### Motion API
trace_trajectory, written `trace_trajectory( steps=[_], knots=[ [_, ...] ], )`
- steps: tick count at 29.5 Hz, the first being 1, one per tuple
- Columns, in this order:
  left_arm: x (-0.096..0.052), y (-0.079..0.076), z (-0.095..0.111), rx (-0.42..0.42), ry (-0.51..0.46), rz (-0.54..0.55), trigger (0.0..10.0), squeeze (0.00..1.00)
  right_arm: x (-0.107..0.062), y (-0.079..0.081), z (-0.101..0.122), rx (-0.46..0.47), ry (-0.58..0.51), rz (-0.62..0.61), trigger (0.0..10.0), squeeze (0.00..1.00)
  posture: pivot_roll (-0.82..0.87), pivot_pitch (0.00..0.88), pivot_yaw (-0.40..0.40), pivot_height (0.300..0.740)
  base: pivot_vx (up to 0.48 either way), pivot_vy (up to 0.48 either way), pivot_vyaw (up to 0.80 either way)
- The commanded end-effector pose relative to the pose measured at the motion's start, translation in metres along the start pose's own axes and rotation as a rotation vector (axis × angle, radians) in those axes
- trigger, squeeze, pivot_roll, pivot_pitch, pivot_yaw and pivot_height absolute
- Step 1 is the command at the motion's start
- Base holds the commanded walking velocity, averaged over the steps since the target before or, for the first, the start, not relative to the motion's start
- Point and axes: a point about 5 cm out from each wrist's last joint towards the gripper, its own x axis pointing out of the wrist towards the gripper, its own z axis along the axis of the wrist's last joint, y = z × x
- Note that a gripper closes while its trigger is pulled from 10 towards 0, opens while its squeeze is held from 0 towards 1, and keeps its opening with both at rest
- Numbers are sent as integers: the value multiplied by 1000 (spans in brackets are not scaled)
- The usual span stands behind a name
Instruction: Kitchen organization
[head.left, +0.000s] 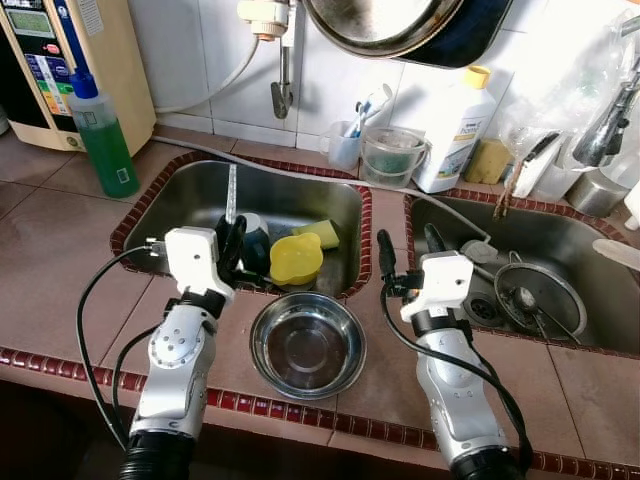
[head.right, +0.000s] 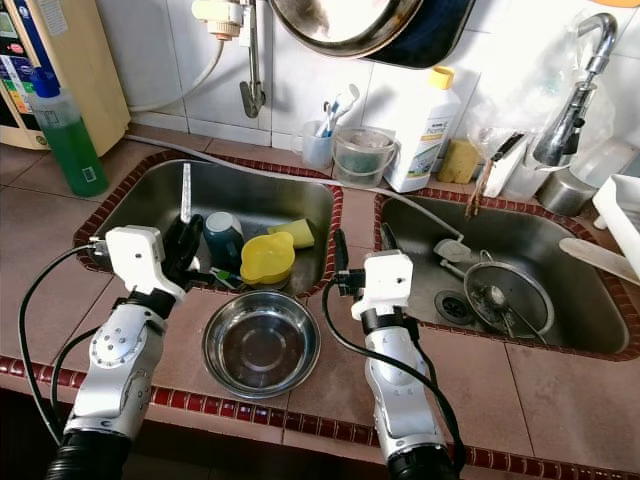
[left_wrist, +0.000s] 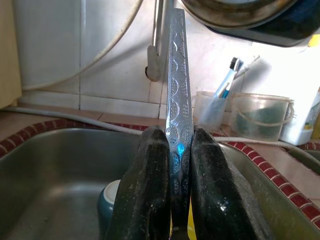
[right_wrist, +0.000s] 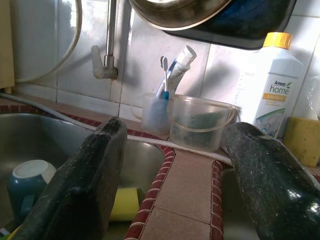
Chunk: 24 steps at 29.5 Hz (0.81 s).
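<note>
Head views: we find the left gripper (head.left: 232, 243) over the left sink (head.left: 190, 190), clamped on an upright patterned metal utensil handle (head.left: 231, 192); the steel bowl (head.left: 307, 345) sits just in front on the counter.

Left wrist view: fingers (left_wrist: 148, 190) pinch the handle low, so we advise lifting it slowly and vertically.

Right wrist view: right gripper (right_wrist: 172, 165) fingers apart, holding nothing.

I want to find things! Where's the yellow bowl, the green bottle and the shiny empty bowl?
Yellow bowl (head.left: 296, 258): left eye view, on its upturned underside, in the left sink.
Green bottle (head.left: 103, 140): left eye view, on its green body, left of the sink.
Steel bowl (head.left: 307, 345): left eye view, on its bare inside bottom.
</note>
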Motion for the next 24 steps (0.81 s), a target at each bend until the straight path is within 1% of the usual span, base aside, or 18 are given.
trace_trajectory(
  steps=[1, 6, 15, 24],
  knots=[
    [4, -5, 7, 28, -28, -45, 10000, 0, -1, -3, 0, -5, -4, 3, 10000, 0, -164, 0, -70, 740, 0, 0, 0],
    [6, -4, 7, 42, -23, -60, 10000, 0, -3, -2, 1, -7, -7, 16, 10000, 0, -171, 0, -68, 740, 0, 0, 0],
    [4, -3, 6, 61, -12, -83, 10000, 0, -6, -3, 1, -8, -3, 25, 10000, 0, -173, 0, -71, 740, 0, 0, 0],
    [3, -3, 6, 67, -12, -81, 10000, 0, -6, -3, 1, -4, -3, 28, 10000, 0, -171, 0, -73, 740, 0, 0, 0]
  ],
)
